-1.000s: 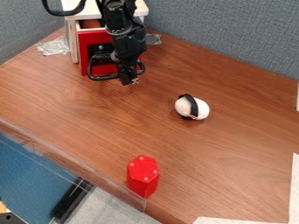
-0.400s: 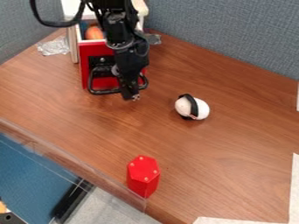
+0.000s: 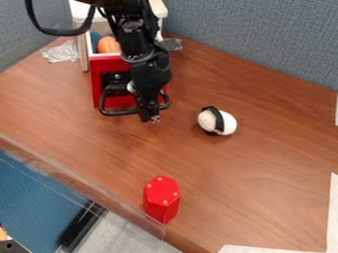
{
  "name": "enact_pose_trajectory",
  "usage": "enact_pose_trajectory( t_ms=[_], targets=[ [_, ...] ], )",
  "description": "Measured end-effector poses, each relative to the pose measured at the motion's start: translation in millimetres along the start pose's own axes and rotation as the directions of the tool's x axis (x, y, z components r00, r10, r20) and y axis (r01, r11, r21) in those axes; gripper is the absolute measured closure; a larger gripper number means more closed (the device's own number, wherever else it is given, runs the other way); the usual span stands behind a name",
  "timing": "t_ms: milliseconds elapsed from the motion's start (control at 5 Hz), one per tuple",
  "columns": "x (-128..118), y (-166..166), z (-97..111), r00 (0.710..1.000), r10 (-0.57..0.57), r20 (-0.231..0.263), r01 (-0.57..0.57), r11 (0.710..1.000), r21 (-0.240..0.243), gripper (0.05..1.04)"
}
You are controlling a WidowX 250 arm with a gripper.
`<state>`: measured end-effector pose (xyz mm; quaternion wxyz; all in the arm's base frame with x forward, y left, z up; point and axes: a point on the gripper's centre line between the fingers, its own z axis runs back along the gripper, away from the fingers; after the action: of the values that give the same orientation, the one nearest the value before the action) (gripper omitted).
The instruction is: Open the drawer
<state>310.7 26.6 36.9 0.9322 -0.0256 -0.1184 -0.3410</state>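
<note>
The gripper (image 3: 150, 118) hangs at the handle (image 3: 111, 113) of the open red drawer (image 3: 121, 103); its opening, and any hold on that handle, I cannot tell. Behind it, an orange thing (image 3: 107, 45) (roundish) lies inside. Beside it, apart, sits a black-banded white ball (image 3: 228, 123); farther off, camera-side, a red block (image 3: 161, 197).
</note>
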Motion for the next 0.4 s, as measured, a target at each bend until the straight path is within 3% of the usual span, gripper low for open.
enact_pose_trajectory(
  t_ms=[400],
  targets=[
    [8.2, -13.0, 1.6, 1.0, 0.004, 0.002, -0.004, 1.0, -0.015, 0.937]
  ],
)
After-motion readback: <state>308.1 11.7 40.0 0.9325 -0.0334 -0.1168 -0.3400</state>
